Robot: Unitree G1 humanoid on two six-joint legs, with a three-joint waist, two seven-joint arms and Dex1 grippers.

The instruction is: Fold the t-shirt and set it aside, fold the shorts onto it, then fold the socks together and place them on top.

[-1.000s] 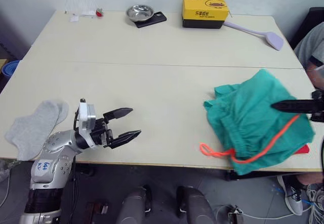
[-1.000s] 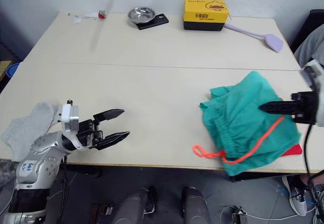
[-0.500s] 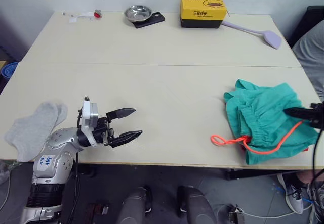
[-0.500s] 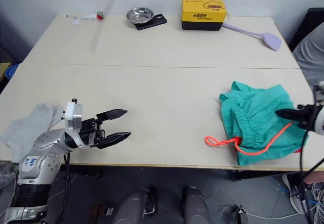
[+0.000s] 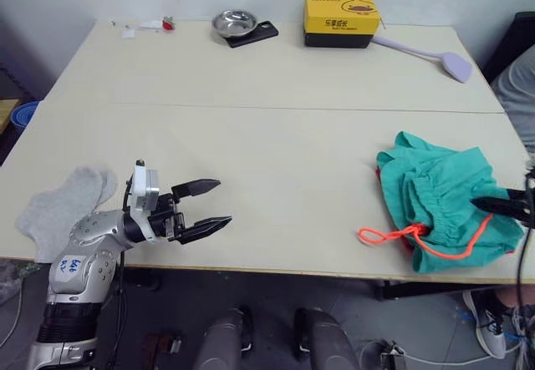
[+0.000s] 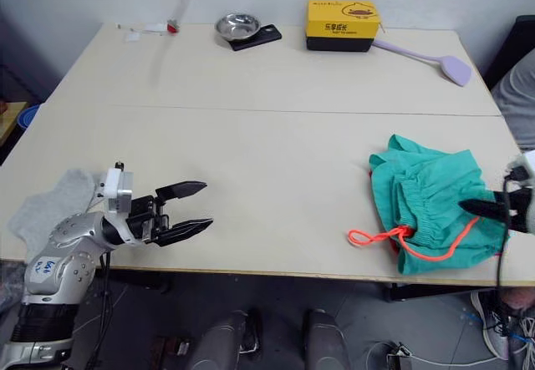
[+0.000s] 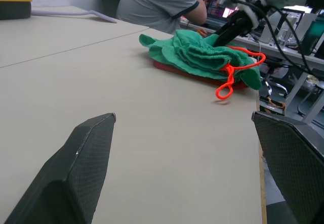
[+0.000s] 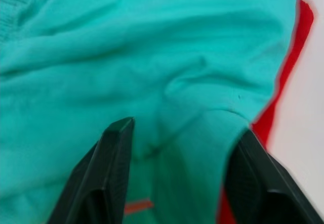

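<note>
The teal-green shorts [image 5: 443,207] lie bunched at the table's right front edge, their orange drawstring [image 5: 393,236] trailing toward the middle. They rest on the red t-shirt [image 7: 177,71], of which only a strip shows beneath them [image 8: 289,67]. My right gripper [image 5: 495,205] lies on the shorts' right side, open, its fingers [image 8: 114,173] apart with a fold of teal cloth between them. The grey socks [image 5: 63,207] lie flat at the front left edge. My left gripper [image 5: 222,201] hovers open and empty just right of the socks.
Along the far edge stand a yellow box [image 5: 341,21], a metal bowl [image 5: 233,23] on a black slab, a lilac spatula [image 5: 435,53] and small items [image 5: 150,26] at the far left corner. A person [image 7: 157,6] sits beyond the table's right end.
The shorts, spread and lifted a second ago, have come down into a smaller bunch on the shirt. My right gripper moved right and opened. The left arm stayed put.
</note>
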